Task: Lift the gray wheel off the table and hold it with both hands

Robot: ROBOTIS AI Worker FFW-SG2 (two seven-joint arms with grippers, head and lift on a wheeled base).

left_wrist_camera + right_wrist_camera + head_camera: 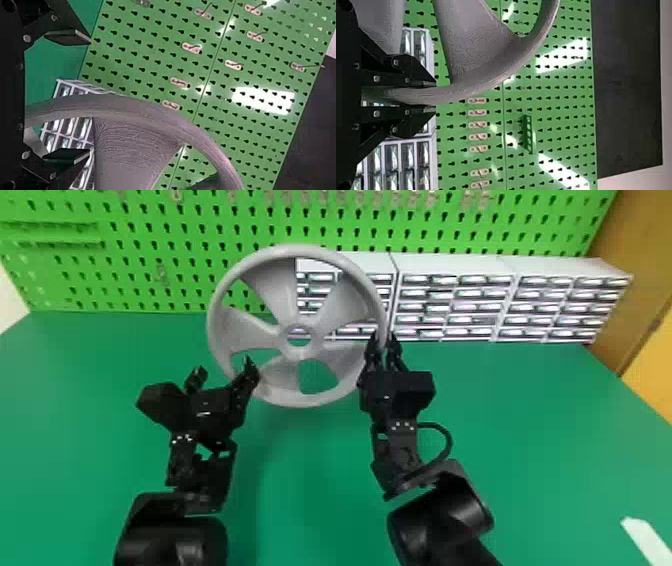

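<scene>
In right wrist view, claw (384, 336) clamping wheel (472, 51), green holder (528, 134)

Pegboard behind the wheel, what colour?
The pegboard is green with dark slots, clearest in the head view.

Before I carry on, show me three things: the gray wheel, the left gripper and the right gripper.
Gray wheel (304, 399): head view, lowest stretch of its rim.
Left gripper (223, 368): head view, midway between its open fingertips.
Right gripper (434, 96): right wrist view, midway between its fingertips.
</scene>
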